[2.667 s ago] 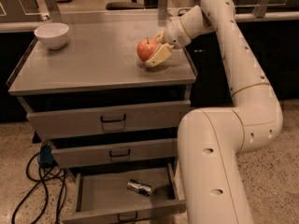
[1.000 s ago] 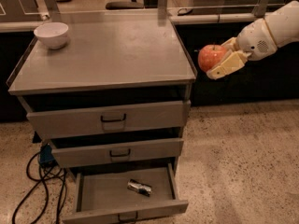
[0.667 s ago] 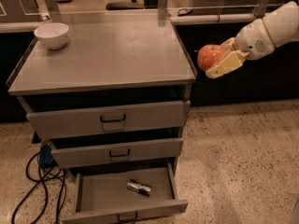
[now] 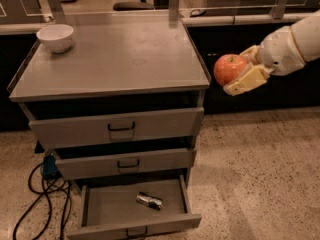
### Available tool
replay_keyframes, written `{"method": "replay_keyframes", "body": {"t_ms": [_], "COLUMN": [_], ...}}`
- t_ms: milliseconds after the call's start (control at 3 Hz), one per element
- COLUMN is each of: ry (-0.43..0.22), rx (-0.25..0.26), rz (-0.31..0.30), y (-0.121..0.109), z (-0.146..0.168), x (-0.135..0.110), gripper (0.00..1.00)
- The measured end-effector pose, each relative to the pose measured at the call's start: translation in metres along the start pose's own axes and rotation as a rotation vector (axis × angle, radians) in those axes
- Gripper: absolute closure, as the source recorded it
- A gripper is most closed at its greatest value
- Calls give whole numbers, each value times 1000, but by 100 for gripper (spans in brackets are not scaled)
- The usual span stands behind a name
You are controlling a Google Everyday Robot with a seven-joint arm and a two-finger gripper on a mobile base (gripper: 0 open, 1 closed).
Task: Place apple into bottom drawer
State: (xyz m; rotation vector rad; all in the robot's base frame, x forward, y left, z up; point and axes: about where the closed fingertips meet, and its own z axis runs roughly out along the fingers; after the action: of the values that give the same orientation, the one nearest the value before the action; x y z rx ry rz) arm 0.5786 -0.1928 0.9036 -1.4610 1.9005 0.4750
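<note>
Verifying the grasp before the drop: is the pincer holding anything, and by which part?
The pincer holds the apple in mid-air beside the cabinet, gripping the side facing away from it, one finger behind and one in front.

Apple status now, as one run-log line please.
gripper: right of cabinet, jaws shut on apple | bottom drawer: open, apple not yet inside
</note>
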Motion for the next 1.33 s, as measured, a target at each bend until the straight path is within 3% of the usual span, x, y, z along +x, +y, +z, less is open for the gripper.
{"method": "replay_keyframes", "body": {"t_ms": [333,667,1333], "ry": [-82,-87,-101], "rx": [90,130,154], "rz": [-59,-40,-29], "y": [34,44,35], "z": [-2,6,19], "x": [2,27,37], "gripper": [100,100,100]}}
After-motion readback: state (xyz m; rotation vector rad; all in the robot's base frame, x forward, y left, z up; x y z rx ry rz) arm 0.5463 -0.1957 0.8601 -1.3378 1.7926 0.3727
